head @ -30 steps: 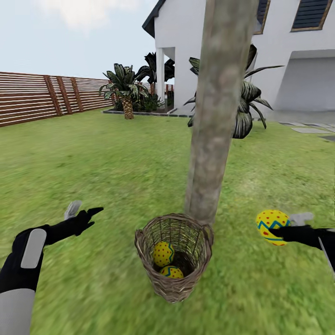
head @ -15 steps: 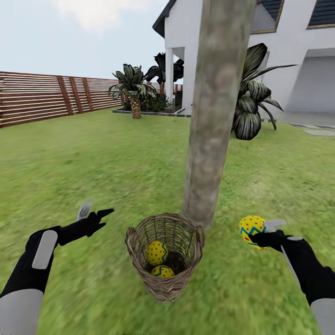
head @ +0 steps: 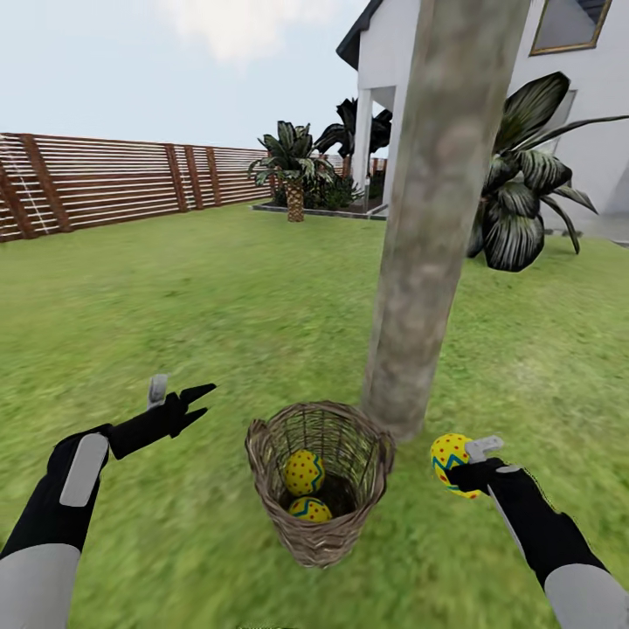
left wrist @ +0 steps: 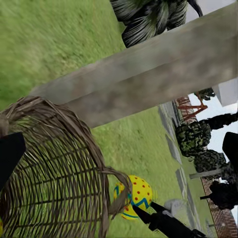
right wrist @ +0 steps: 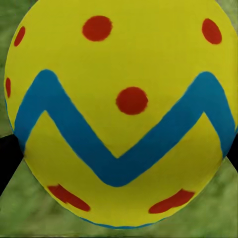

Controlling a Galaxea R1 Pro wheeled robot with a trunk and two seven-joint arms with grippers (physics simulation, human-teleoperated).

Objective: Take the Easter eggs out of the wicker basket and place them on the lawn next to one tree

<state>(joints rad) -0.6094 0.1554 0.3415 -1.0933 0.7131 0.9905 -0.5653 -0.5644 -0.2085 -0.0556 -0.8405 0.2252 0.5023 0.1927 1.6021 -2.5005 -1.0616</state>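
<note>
One Easter egg (head: 452, 463), yellow with red dots and a blue zigzag, is clamped in the right pincer (head: 463, 467), held above the lawn (head: 175, 297) just right of the tree trunk (head: 437, 218) base. Right wrist view: same egg (right wrist: 119, 114) close up, dark finger tips touching it at both sides, grass behind. Left wrist view: that egg (left wrist: 133, 196) seen past the basket rim, with the right pincer (left wrist: 148, 215) on it.

Two more eggs sit inside the wicker basket (head: 320, 476): upper egg (head: 303, 472) leaning on the inner wall, lower egg (head: 310, 509) at the bottom, the two touching or nearly so. Basket stands upright on the grass, its back rim right at the foot of the trunk; cannot tell if they touch. Left wrist view: basket weave (left wrist: 54, 173) near, trunk (left wrist: 148, 74) crossing behind it.

Left pincer (head: 179, 404) is spread open, empty, hovering over the grass left of the basket, well apart from it; one grey finger (head: 158, 389) up, one black finger pointing towards the basket.

Background: slatted wooden fence (head: 114, 179) along the far left, short palm (head: 293, 166), broad-leaf plant (head: 524, 201) right of the trunk, white house (head: 577, 79) behind.
</note>
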